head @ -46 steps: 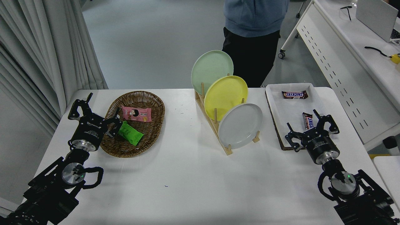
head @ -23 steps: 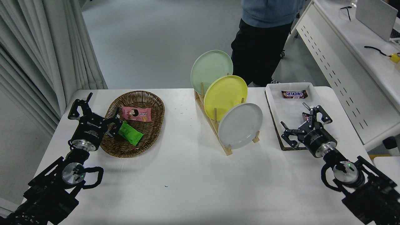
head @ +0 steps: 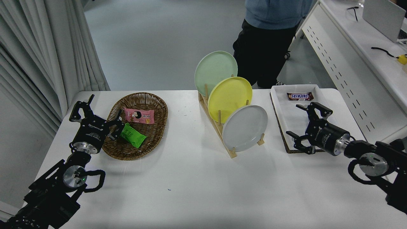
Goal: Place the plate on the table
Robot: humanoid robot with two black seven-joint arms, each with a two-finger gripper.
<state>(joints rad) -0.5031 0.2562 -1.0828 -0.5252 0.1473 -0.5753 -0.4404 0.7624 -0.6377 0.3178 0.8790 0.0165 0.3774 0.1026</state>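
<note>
The light grey plate (head: 244, 128) stands on edge in the front slot of a wooden rack (head: 219, 127) on the white table (head: 197, 184). A yellow plate (head: 230, 99) and a pale green plate (head: 215, 68) stand behind it. My right gripper (head: 297, 122) is open and empty, turned to point left, right of the grey plate and apart from it, over the tray's left edge. My left gripper (head: 95, 111) is parked open at the lower left by the basket.
A wicker basket (head: 136, 125) holds a pink packet and a green packet. A white tray (head: 297, 111) at the right holds a Snickers bar (head: 300, 96). A person (head: 270, 38) stands at the far side. A white desk (head: 365, 47) stands at right.
My right arm swung out to the right and its gripper turned to point left toward the grey plate. The person shifted slightly at the far side. The plates and left arm did not move.
</note>
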